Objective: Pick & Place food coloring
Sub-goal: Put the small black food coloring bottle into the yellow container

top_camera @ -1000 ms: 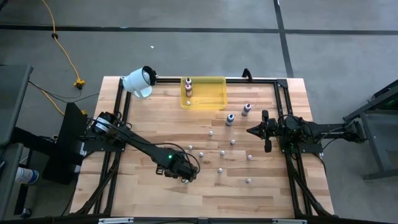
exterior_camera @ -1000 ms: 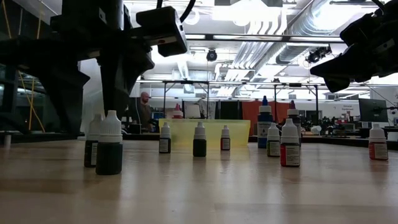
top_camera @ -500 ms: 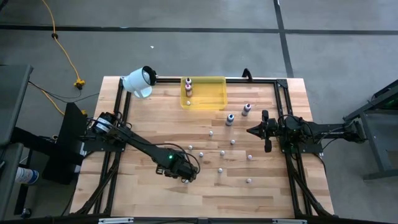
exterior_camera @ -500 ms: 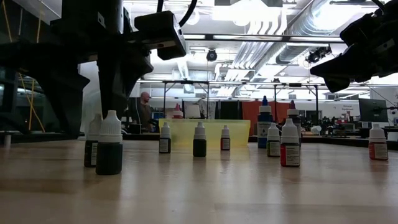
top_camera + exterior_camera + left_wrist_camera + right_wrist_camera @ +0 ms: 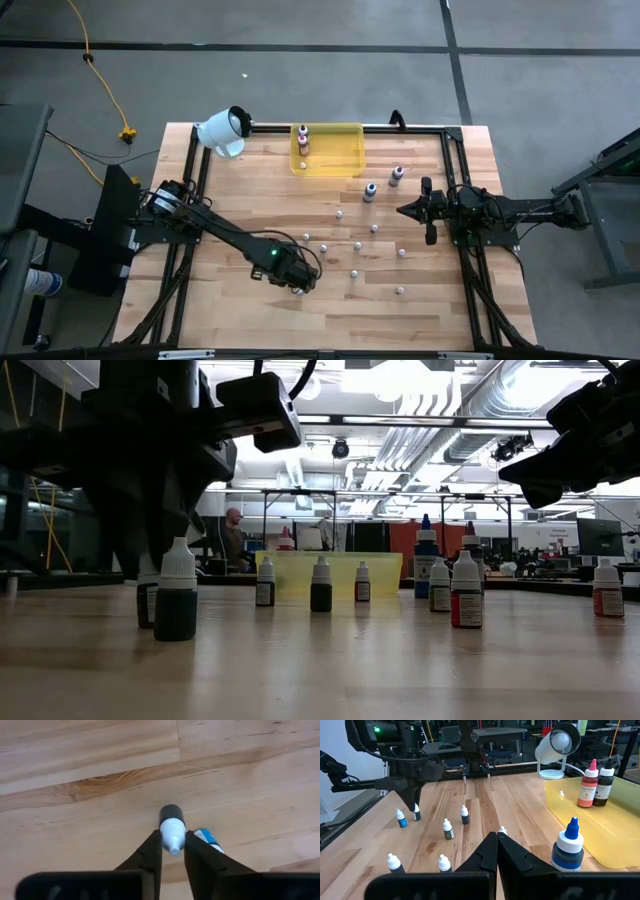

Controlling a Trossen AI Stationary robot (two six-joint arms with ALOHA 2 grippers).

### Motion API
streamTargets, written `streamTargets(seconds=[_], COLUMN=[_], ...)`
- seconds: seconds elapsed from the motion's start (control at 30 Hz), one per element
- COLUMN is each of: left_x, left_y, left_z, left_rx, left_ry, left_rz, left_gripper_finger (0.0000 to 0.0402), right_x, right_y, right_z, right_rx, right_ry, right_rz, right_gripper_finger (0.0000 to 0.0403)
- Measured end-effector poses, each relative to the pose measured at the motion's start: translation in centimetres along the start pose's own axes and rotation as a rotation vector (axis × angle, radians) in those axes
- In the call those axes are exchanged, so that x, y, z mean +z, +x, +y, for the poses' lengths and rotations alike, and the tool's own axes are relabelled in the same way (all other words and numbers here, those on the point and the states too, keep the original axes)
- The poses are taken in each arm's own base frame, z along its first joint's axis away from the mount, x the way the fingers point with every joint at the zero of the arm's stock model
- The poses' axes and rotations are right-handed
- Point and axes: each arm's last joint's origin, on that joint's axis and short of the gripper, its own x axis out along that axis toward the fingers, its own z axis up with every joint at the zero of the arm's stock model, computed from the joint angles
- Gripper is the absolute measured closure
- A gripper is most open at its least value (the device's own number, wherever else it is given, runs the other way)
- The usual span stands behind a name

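Observation:
Several small food coloring bottles (image 5: 357,245) stand upright across the middle of the wooden table. My left gripper (image 5: 298,288) is near the front, shut on one dark-bodied, white-capped bottle (image 5: 171,812); a blue-labelled bottle (image 5: 207,837) stands right beside it. In the low view the gripper's fingers (image 5: 150,550) cover the held bottle, with the neighbour (image 5: 177,600) in front. My right gripper (image 5: 403,210) hovers shut above the table's right side, touching nothing. Two taller bottles (image 5: 303,138) stand in the yellow tray (image 5: 340,160). My left gripper pinches the white cap (image 5: 172,825) of the dark bottle between its two fingers, one on each side. The fingers come from above, pointing down. The bottle stands upright with its base on the table.
A white cylinder (image 5: 222,130) lies at the far left corner next to the tray. Two taller blue- and pink-bodied bottles (image 5: 370,190) stand near the right arm. A black frame (image 5: 195,160) runs along the table's edges. Bare wood lies along the near edge.
My left gripper has shut: its fingers stood wide on either side of the dark bottle and now meet on its cap. The arm has stayed in place and the bottle has not moved.

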Motion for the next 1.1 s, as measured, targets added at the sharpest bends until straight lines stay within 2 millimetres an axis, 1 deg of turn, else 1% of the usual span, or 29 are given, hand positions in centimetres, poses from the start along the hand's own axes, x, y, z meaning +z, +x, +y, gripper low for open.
streamTargets(seconds=[0.13,0.4,0.6,0.7,0.83,0.97,1.1], left_x=[0.0,0.0,0.4,1.1,2.1,3.5,5.4], left_y=[0.0,-0.3,-2.0,-3.6,-6.5,-10.4,-14.5], left_z=[0.0,-0.2,-0.9,-1.4,-2.4,-3.6,-4.0], left_rx=[-0.008,-0.011,0.001,0.038,0.053,0.029,0.023], left_ry=[0.001,0.004,0.013,0.022,0.04,0.049,0.037], left_rz=[-0.015,-0.019,-0.03,-0.042,-0.085,-0.157,-0.243], left_gripper_finger=[0.0369,0.037,0.037,0.037,0.037,0.037,0.0371], right_x=[0.0,0.0,0.0,0.0,0.0,0.0,0.0], right_y=[0.0,0.0,0.0,0.0,0.0,0.0,0.0], right_z=[0.0,0.0,0.0,0.0,0.0,0.0,0.0], right_rx=[0.0,0.0,0.0,0.0,0.0,0.0,0.0], right_ry=[0.0,0.0,0.0,0.0,0.0,0.0,0.0], right_rz=[0.0,0.0,-0.001,0.0,-0.001,0.0,0.0], right_gripper_finger=[0.0402,0.0402,0.0402,0.0402,0.0402,0.0402,0.0402])
